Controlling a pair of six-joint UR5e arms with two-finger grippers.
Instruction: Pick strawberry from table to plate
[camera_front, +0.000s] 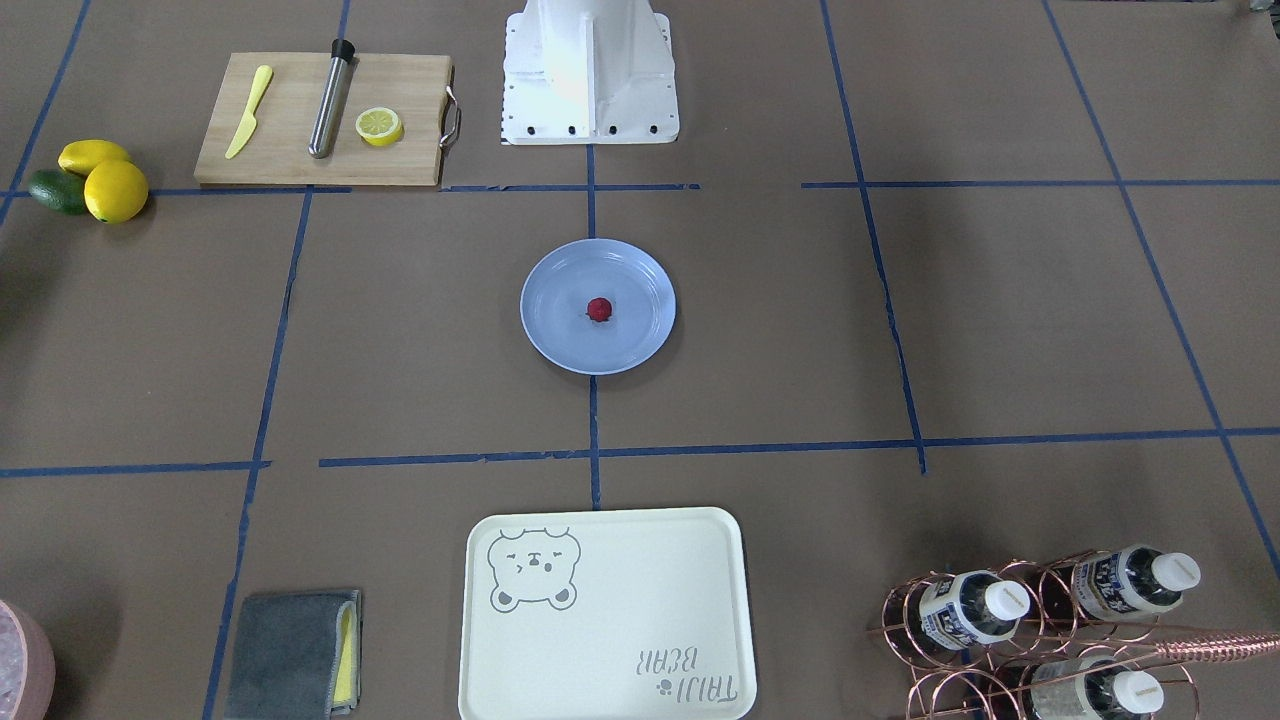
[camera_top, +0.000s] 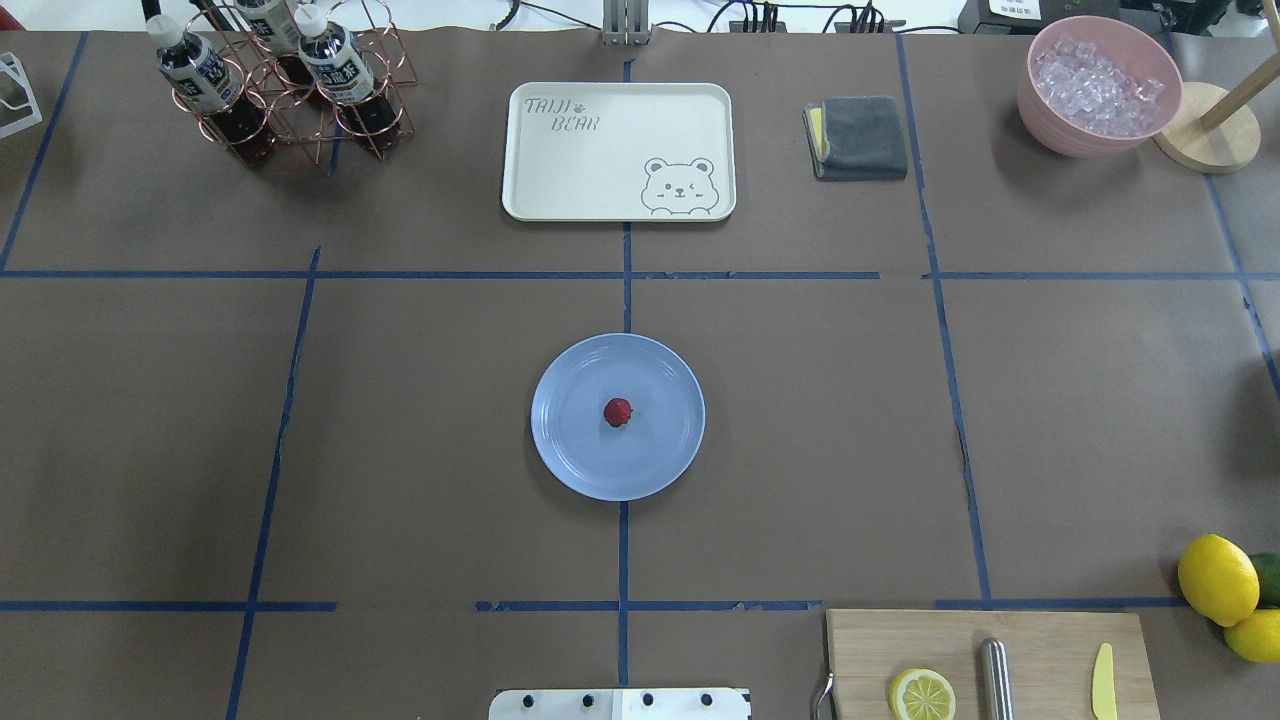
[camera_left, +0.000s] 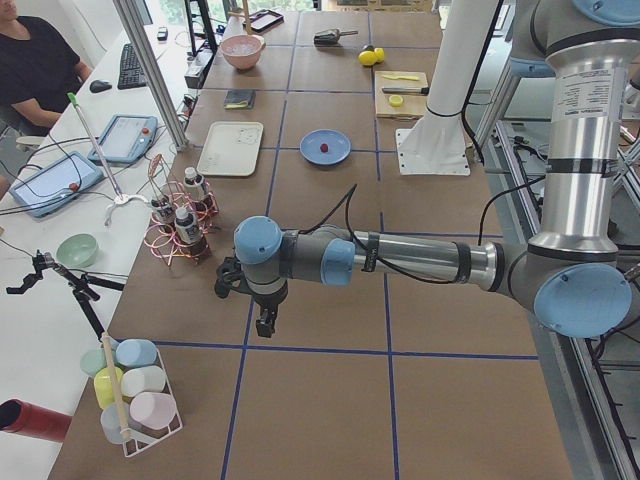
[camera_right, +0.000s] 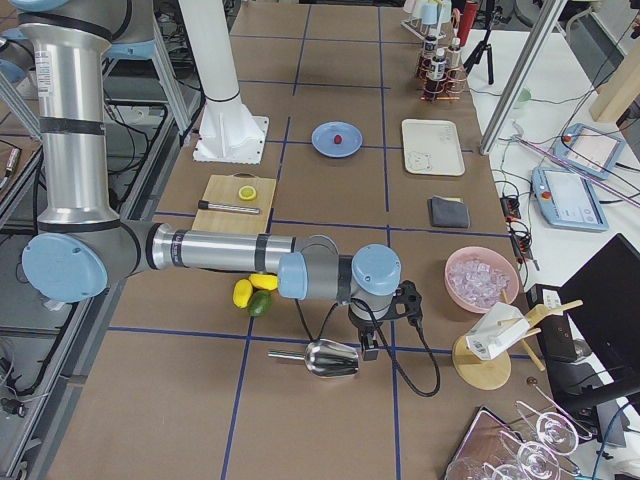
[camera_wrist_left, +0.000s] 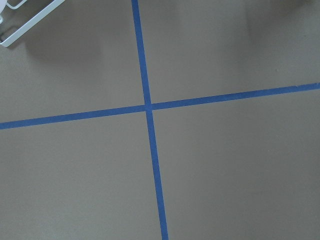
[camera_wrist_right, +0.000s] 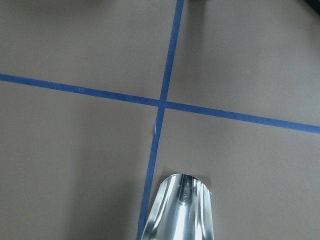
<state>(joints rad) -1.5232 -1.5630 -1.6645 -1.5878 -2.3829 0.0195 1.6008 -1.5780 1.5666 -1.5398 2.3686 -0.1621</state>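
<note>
The small dark-red strawberry (camera_front: 599, 309) (camera_top: 618, 412) lies in the middle of the round light-blue plate (camera_front: 556, 342) (camera_top: 566, 455), which sits at the centre of the brown table (camera_top: 420, 420). Neither arm is near it, and neither shows in the overhead or front-facing views. My left gripper (camera_left: 265, 325) hangs over the table far out at the left end, points down, and is open. My right gripper (camera_right: 368, 350) hovers far out at the right end, just above a metal scoop (camera_right: 330, 358) (camera_wrist_right: 181, 210); it is open too.
A cream bear tray (camera_top: 618, 150), a grey cloth (camera_top: 858, 137) and a pink bowl of ice (camera_top: 1098, 85) line the far side. A copper bottle rack (camera_top: 280, 80) stands far left. A cutting board (camera_top: 985, 665) with a lemon half, and lemons (camera_top: 1217, 580), sit near right.
</note>
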